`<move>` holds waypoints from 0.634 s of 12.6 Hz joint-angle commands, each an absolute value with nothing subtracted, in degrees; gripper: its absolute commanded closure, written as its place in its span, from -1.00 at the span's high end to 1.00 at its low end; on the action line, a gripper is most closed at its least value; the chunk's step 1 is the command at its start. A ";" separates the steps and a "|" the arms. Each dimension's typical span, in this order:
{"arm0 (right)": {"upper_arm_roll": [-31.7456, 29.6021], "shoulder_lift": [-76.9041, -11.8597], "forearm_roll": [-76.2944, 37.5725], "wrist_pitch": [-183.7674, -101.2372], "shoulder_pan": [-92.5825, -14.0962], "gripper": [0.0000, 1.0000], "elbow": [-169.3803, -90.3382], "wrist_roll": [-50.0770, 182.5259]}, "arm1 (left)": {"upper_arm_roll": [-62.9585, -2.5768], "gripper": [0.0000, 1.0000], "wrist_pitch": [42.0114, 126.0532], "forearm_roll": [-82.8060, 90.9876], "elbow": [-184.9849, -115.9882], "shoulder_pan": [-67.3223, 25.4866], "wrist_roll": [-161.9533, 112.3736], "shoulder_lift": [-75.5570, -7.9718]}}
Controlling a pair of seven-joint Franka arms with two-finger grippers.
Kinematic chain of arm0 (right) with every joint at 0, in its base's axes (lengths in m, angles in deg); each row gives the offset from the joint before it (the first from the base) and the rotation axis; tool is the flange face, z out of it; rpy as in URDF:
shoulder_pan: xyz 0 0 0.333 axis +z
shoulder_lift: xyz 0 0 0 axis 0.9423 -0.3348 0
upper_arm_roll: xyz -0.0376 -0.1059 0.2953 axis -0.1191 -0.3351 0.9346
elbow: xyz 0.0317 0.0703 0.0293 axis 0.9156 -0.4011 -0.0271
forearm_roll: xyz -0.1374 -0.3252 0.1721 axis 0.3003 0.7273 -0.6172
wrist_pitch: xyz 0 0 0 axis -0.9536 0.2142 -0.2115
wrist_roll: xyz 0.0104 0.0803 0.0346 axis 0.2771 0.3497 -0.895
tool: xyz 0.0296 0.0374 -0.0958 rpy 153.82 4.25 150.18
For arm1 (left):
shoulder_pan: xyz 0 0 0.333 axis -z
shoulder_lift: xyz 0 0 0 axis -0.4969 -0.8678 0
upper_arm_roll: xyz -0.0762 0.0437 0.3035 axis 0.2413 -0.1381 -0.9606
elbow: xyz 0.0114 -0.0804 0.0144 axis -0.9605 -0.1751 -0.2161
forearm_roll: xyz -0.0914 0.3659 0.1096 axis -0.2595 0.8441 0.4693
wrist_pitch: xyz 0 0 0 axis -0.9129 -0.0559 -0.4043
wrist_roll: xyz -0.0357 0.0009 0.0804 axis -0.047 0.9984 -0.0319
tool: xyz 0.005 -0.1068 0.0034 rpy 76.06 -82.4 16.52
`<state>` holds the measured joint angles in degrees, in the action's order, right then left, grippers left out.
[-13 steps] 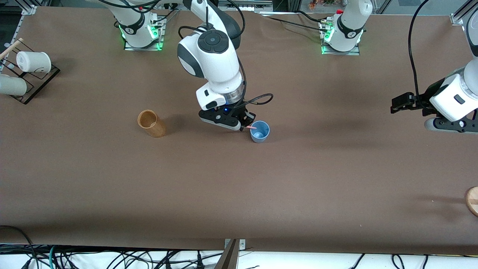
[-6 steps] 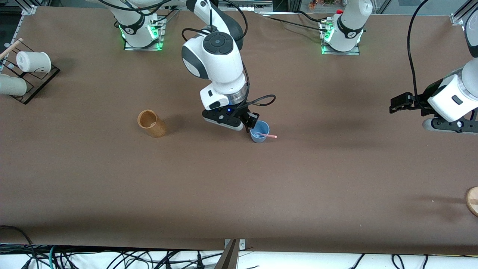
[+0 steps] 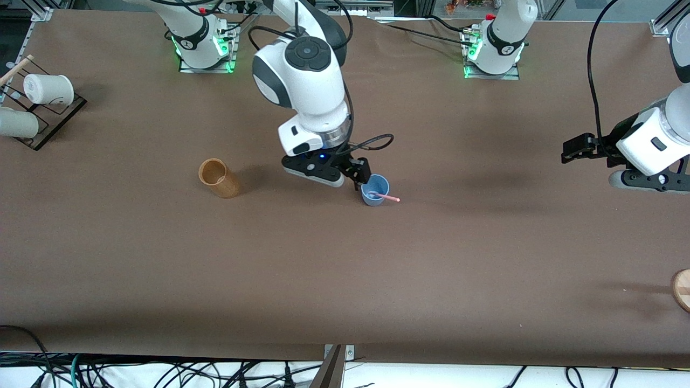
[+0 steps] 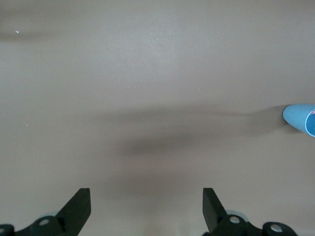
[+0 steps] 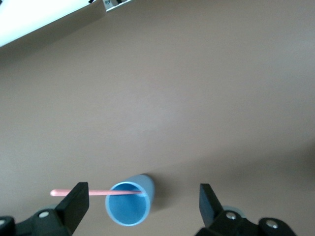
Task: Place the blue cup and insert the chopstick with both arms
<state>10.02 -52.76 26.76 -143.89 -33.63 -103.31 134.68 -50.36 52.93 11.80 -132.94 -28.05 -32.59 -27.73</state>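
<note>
The blue cup (image 3: 375, 191) stands upright near the middle of the table. The pink chopstick (image 3: 387, 196) rests in it, leaning over the rim toward the left arm's end. My right gripper (image 3: 359, 178) is open and empty well above the cup. In the right wrist view the cup (image 5: 129, 205) and the chopstick (image 5: 81, 192) lie between the open fingers (image 5: 74, 204). My left gripper (image 3: 579, 148) is open and empty, waiting above bare table at the left arm's end; its wrist view shows the cup (image 4: 300, 119) at the edge.
A tan-brown cylindrical holder (image 3: 218, 178) stands toward the right arm's end of the blue cup. A black wire rack (image 3: 40, 116) with two white cups (image 3: 48, 89) sits at the right arm's end. A round wooden piece (image 3: 682, 290) lies at the left arm's end.
The right gripper let go of the chopstick, which dropped into the blue cup and leans over its rim. The right gripper then drew back a little. The left arm barely moved.
</note>
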 commanded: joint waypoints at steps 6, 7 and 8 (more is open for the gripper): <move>7.30 -40.89 15.22 -124.20 -49.86 0.99 -103.96 91.53 | -50.39 1.00 53.00 10.89 -133.92 -28.12 -33.70 -26.69; 4.75 -39.13 14.59 -121.39 -50.13 0.99 -104.40 86.69 | -50.39 1.00 53.00 10.97 -133.92 -28.12 -33.70 -26.60; 3.34 -36.85 14.41 -118.93 -51.09 0.99 -105.53 82.37 | -50.39 1.00 53.00 10.89 -133.92 -28.12 -33.70 -26.69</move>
